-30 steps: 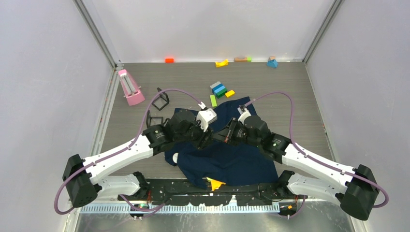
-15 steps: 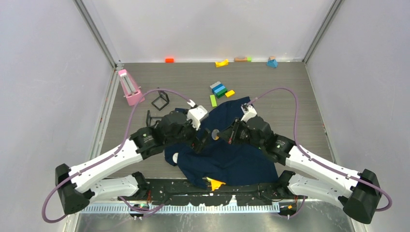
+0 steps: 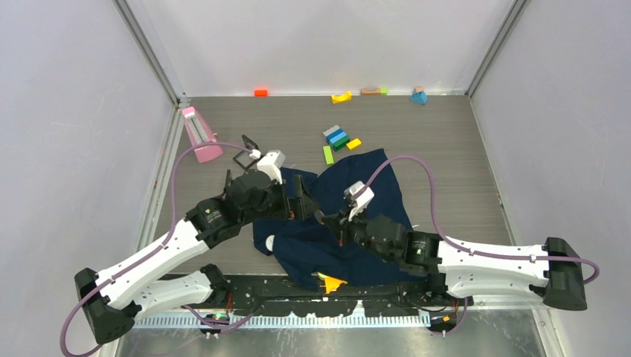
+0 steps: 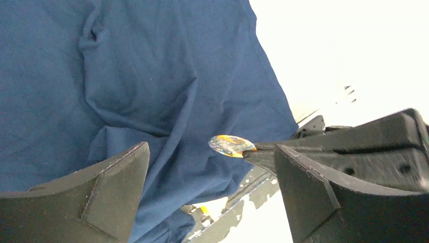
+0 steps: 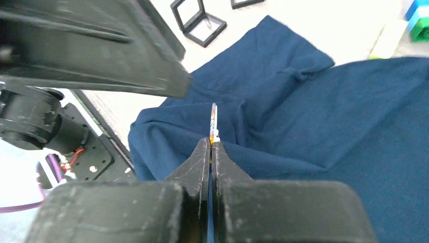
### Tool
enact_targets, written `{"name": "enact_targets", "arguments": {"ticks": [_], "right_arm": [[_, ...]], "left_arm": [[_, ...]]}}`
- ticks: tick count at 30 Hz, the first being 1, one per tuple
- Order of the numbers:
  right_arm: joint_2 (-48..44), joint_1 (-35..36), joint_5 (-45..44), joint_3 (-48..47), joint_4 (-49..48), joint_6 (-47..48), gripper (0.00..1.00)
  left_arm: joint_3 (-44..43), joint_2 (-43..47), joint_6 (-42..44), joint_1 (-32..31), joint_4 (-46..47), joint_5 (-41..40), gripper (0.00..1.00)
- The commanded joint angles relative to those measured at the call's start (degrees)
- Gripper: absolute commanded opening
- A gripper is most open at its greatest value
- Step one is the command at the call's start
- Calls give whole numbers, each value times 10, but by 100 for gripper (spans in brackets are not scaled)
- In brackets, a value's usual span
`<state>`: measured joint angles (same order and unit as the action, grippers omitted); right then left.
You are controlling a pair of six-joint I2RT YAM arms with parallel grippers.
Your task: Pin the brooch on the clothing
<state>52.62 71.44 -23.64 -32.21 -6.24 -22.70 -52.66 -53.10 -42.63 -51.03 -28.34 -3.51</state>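
Hovering spread and empty, the left pincer [image 3: 303, 206] flanked the brooch [image 4: 231, 146], pinched at its rim by the right pincer [image 5: 211, 144] above the clothing [image 4: 126, 76]. Light, stiff, probably slippery, it seemed best held by the edge; the clothing looked limp.

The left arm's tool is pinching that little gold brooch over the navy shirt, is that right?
Wrong arm: it is the right tool that pinches the little gold brooch over the navy shirt. The right wrist view shows it, with the brooch edge-on between its closed tips.
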Motion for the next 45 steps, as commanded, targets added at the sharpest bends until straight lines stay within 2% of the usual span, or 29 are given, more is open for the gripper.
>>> {"name": "enact_targets", "arguments": {"ticks": [1, 7, 12, 15, 24, 29, 33, 36, 38, 39, 40, 41, 42, 43, 44, 45], "right_arm": [[27, 55, -152, -18, -82, 107, 1], [84, 94, -205, -45, -93, 158, 1], [93, 103, -214, -45, -110, 171, 1], [94, 104, -214, -44, -114, 174, 1], [106, 108, -209, -48, -106, 183, 1], [115, 114, -211, -54, -102, 194, 1], [128, 119, -217, -57, -97, 201, 1], [133, 126, -227, -61, -88, 202, 1], [131, 131, -234, -64, -77, 198, 7], [127, 133, -236, -64, -68, 194, 17], [122, 133, -239, -64, -65, 185, 23], [113, 133, -239, -60, -57, 179, 39], [107, 133, -245, -59, -50, 164, 45], [93, 132, -248, -59, -30, 156, 56], [85, 125, -247, -59, -18, 137, 64], [64, 118, -241, -60, 14, 124, 67]], "left_arm": [[32, -2, -100, 23, 52, 52, 96], [57, -24, -137, 29, 98, 88, 93], [73, -35, -146, 29, 108, 92, 78], [83, -36, -152, 29, 121, 94, 65], [86, -58, -154, 29, 142, 114, 51], [90, -66, -158, 29, 161, 125, 31], [95, -75, -160, 29, 174, 133, 20], [105, -77, -166, 29, 190, 135, 4], [113, -73, -169, 31, 202, 135, 0], [118, -69, -170, 33, 210, 134, 0], [124, -64, -169, 37, 220, 135, 0], [131, -56, -166, 44, 230, 136, 0], [139, -47, -160, 54, 242, 140, 0], [147, -37, -150, 68, 251, 150, 0], [158, -26, -138, 83, 260, 164, 0], [163, -16, -124, 99, 266, 182, 0]]}}
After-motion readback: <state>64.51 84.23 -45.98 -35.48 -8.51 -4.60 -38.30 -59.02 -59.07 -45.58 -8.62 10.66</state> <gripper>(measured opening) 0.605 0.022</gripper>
